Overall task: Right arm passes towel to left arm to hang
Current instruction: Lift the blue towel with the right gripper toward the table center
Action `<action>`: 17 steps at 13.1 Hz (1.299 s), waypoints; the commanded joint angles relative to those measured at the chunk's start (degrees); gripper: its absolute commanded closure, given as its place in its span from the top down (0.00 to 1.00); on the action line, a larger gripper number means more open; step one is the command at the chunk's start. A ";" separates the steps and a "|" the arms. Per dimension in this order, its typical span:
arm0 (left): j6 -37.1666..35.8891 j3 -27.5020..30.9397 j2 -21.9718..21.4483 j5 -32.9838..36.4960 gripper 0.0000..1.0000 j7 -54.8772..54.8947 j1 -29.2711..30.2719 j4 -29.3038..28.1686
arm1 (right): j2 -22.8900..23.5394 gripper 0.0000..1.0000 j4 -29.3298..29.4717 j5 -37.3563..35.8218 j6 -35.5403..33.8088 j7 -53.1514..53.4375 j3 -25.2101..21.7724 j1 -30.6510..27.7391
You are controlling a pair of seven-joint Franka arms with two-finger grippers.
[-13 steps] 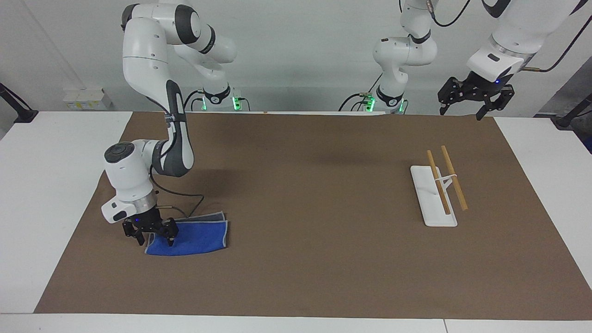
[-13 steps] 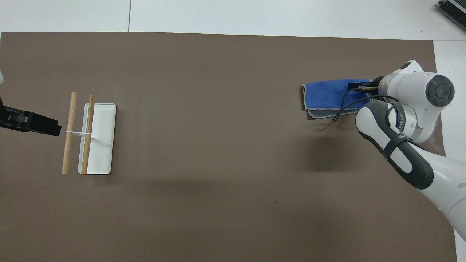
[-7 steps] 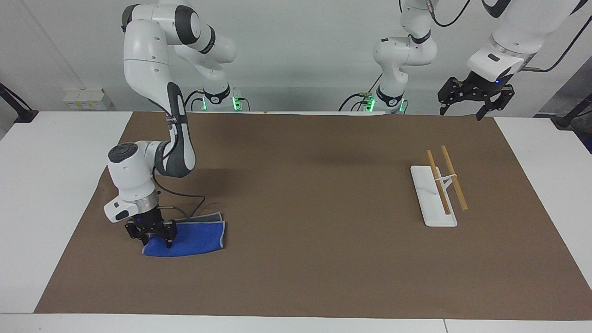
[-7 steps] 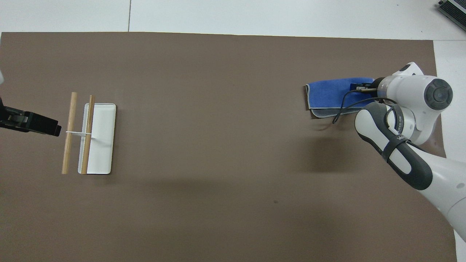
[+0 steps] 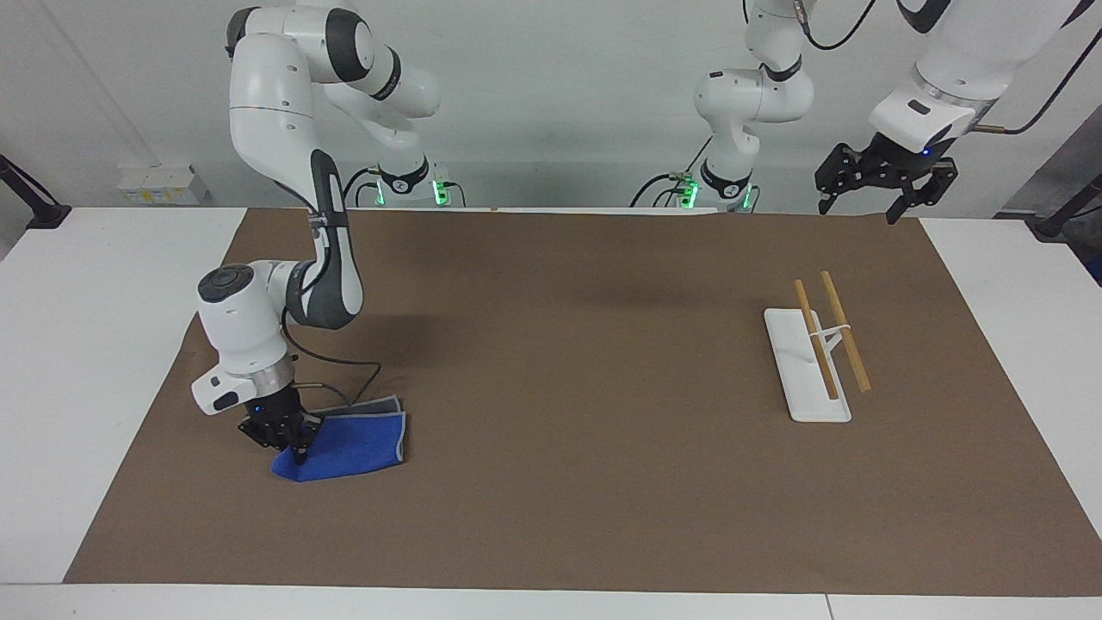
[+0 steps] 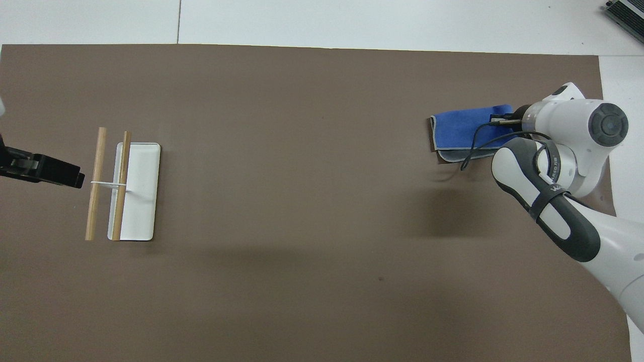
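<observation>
— Two white jointed arms stand at the table. What is the right arm (image 5: 284,172) doing?

— Its black two-finger gripper (image 5: 297,455) is down on the brown table mat (image 5: 560,482) at the right arm's end, fingertips pinched together on the end of the small bright blue folded towel (image 5: 353,443) with pale grey edging. That end is bunched up under the fingers, and the rest lies flat on the mat.

— And at the left arm's end of the table?

— One white flat-based rack (image 5: 805,366) carrying two wooden rails (image 5: 831,331) stands on the mat, well apart from the towel.

— And the left arm (image 5: 956,52)?

— It waits, its black gripper (image 5: 865,205) held up in the air over the rack's end of the mat, fingers spread wide with nothing between them.
</observation>
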 commanded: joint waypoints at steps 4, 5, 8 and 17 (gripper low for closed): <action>-0.21 0.50 -1.56 -0.50 1.00 -0.42 -0.39 -1.72 | -1.49 0.00 5.52 -1.12 -12.37 0.07 0.20 0.27; -0.21 0.50 -1.56 -0.50 1.00 -0.42 -0.39 -1.72 | -2.19 0.00 6.40 -1.21 -14.74 0.07 0.11 0.27; -0.21 0.50 -1.56 -0.50 1.00 -0.42 -0.39 -1.63 | -5.70 0.00 7.99 -1.21 -21.16 0.07 0.02 0.45; -0.21 0.50 -1.56 -0.50 1.00 -0.42 -0.39 -1.63 | -18.01 0.00 17.91 -1.21 -48.24 0.07 0.72 0.45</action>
